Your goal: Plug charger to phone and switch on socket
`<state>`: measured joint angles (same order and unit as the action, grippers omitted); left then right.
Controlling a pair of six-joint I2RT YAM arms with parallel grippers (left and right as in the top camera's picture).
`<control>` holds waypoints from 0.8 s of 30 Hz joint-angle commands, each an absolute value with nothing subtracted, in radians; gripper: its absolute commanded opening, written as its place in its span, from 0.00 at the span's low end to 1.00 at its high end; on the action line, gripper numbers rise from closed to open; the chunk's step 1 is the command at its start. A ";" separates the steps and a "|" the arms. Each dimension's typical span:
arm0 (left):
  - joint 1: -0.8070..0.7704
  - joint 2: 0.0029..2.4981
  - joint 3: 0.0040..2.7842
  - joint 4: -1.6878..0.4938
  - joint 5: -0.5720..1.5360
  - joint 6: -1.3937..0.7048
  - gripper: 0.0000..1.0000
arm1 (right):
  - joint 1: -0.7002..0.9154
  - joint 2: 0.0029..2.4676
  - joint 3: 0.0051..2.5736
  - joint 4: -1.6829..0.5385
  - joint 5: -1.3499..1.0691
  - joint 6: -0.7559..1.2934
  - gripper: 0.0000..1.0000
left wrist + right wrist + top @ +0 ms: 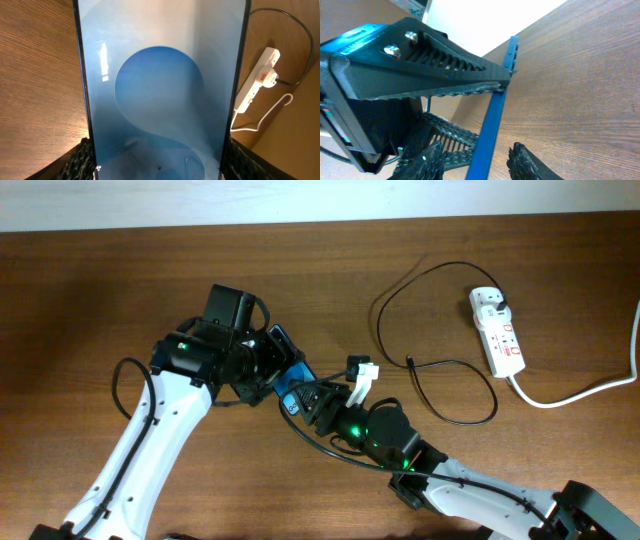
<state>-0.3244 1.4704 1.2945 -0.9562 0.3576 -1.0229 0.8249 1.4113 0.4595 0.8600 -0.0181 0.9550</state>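
The left hand [270, 368] is closed on the phone [293, 380], gripping it by its 2 long sides and holding it up off the bench [90, 280] near the middle of the scene. In the left wrist view the phone [160, 85] fills most of the picture, its blue screen with a lighter oval facing the camera. The ribbed black fingers [82, 160] press against both of its edges at the bottom.

The right hand [316, 402] reaches in from the lower right and meets the phone just beside the left hand. In the right wrist view the phone [492, 125] shows edge-on as a thin blue strip. The right hand's 2 fingers [422, 161] stand 1 on each side of it. A gap shows on at least 1 side, so this hand is open around the phone and not clamped on it.

The charger [445, 362] lies on the bench well apart from both hands, its black cable curling in loose loops. Its small plug tip [410, 363] rests free on the wood, to the right of the phone and not touching it. The white adapter [270, 77] at its other end sits in the socket [498, 330]. The socket lies flat at the far right of the bench, with its thick white cord [590, 390] trailing off to the right edge.
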 commanded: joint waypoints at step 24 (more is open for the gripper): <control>-0.377 1.467 1.317 -0.933 0.333 -1.039 0.52 | 0.859 1.415 0.512 0.827 0.000 0.960 0.12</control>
<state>-0.3714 1.4700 1.2945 -0.9379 0.3241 -1.0340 0.8490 1.4204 0.4808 0.8024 0.0544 0.9726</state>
